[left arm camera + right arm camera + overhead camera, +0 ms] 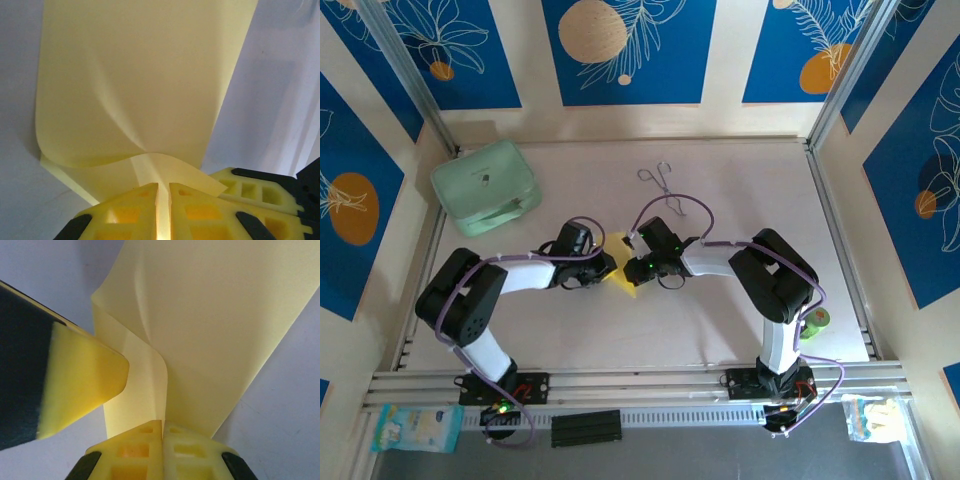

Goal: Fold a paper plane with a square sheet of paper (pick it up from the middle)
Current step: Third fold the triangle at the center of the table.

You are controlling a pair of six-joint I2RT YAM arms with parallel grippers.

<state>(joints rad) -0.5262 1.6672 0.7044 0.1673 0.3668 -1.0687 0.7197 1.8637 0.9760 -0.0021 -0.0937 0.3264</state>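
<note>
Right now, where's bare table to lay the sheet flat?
Free: the near strip along the front rail; the far-right patch between metal tongs and right rail. Crowded: centre, where the right hand pinches the yellow sheet and the left hand is part open around it; far left, by the mint-green case.

1. Pale bench [700,320], bare across most of its top.
2. Far left: mint-green case [485,187].
3. Far middle: thin metal tongs [660,180].
4. Centre: yellow square sheet of paper [623,278], one edge curled upward.
5. Right edge: small green object [814,321].

Paper sheet [135,85] pale yellow; case [486,186] mint-green; wall panels [670,70] blue, white leaf pattern
</note>
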